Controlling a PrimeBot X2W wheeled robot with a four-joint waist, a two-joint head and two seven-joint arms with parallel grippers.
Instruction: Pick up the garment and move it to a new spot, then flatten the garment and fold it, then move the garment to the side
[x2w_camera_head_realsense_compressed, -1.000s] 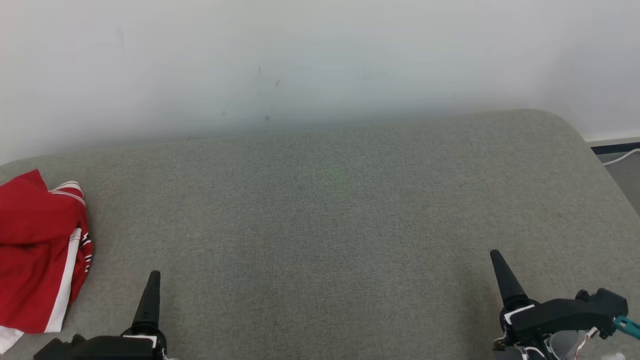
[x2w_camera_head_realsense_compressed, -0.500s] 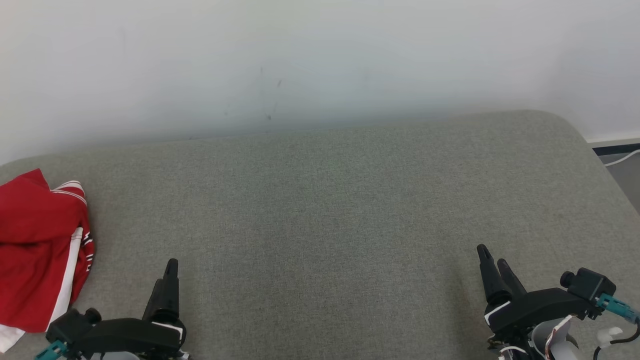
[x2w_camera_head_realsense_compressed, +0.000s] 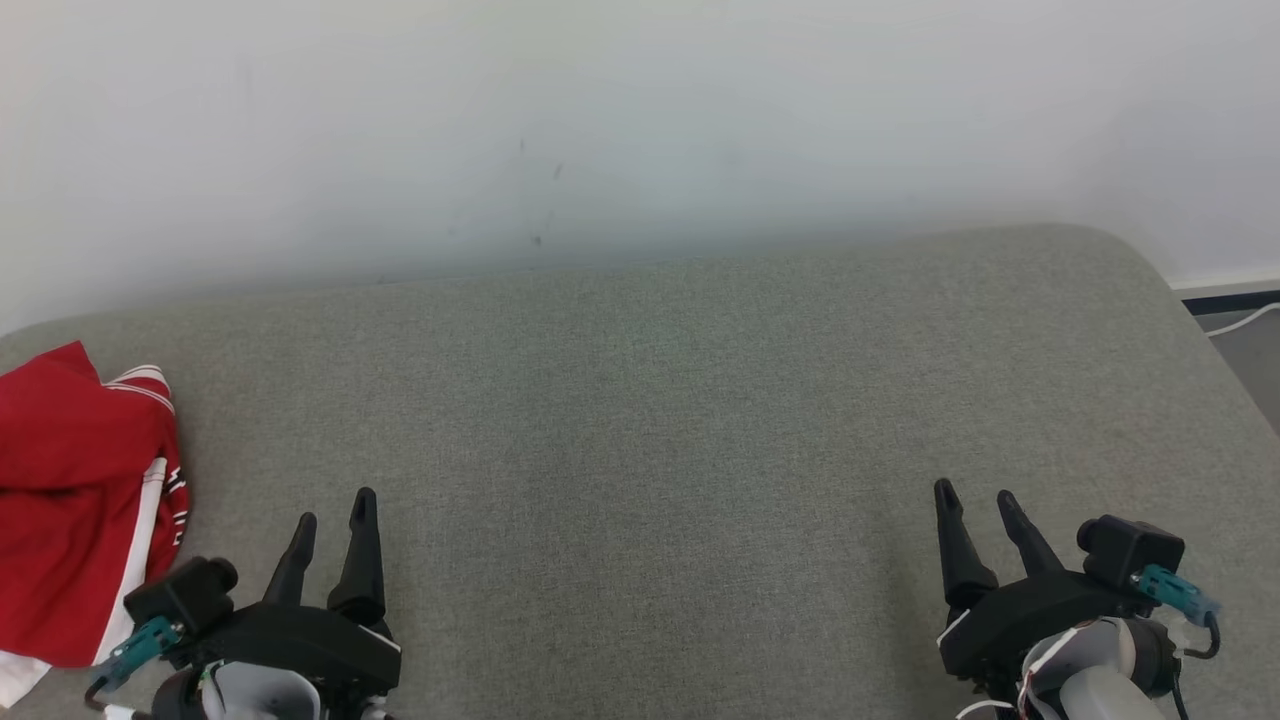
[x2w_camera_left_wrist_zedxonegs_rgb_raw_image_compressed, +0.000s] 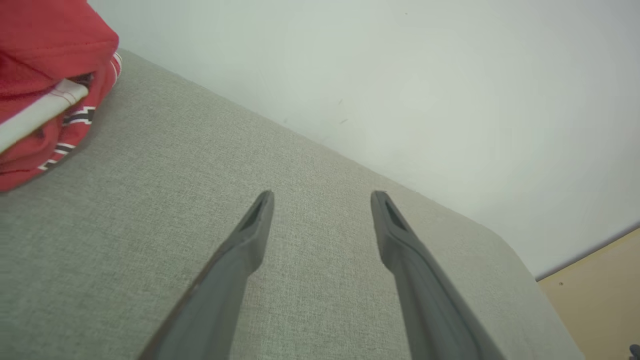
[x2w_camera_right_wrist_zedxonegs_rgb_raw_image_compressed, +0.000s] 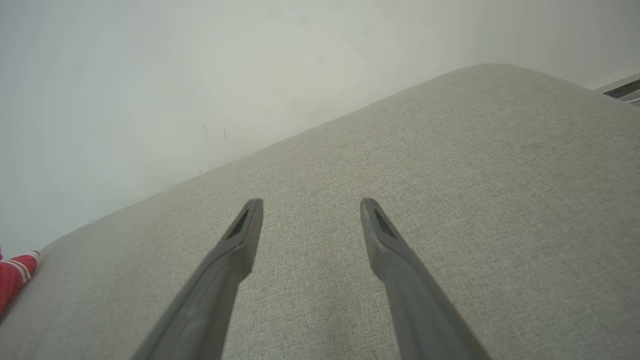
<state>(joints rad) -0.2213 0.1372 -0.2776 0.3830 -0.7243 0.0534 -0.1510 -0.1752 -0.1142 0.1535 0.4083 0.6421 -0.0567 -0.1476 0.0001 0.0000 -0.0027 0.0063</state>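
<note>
The red garment (x2w_camera_head_realsense_compressed: 70, 500), trimmed with white bands and dark lettering, lay bunched in a loose heap at about 9 o'clock on the grey fabric cushion (x2w_camera_head_realsense_compressed: 640, 400), at its left edge and partly cut off by the head view's frame. Nothing touched it.

The left end effector (x2w_camera_head_realsense_compressed: 334, 508) sat at about 7 o'clock in the head view, just right of the garment but apart from it, fingers pointing toward 12 o'clock. Its two dark fingers were spread wide and held nothing. In the left wrist view, the left end effector (x2w_camera_left_wrist_zedxonegs_rgb_raw_image_compressed: 322, 195) showed bare cushion between its tips, with the garment (x2w_camera_left_wrist_zedxonegs_rgb_raw_image_compressed: 45, 50) off at 10 o'clock.

The right end effector (x2w_camera_head_realsense_compressed: 975, 492) sat at about 5 o'clock, well apart from the garment, likewise fully spread and empty. In the right wrist view, the right end effector (x2w_camera_right_wrist_zedxonegs_rgb_raw_image_compressed: 311, 202) framed plain fabric, and a corner of the garment (x2w_camera_right_wrist_zedxonegs_rgb_raw_image_compressed: 12, 275) showed at 8 o'clock.

A pale wall (x2w_camera_head_realsense_compressed: 600, 120) ran behind the cushion at 12 o'clock. A white cable (x2w_camera_head_realsense_compressed: 1245, 318) lay on the floor (x2w_camera_head_realsense_compressed: 1255, 360) at 3 o'clock.
</note>
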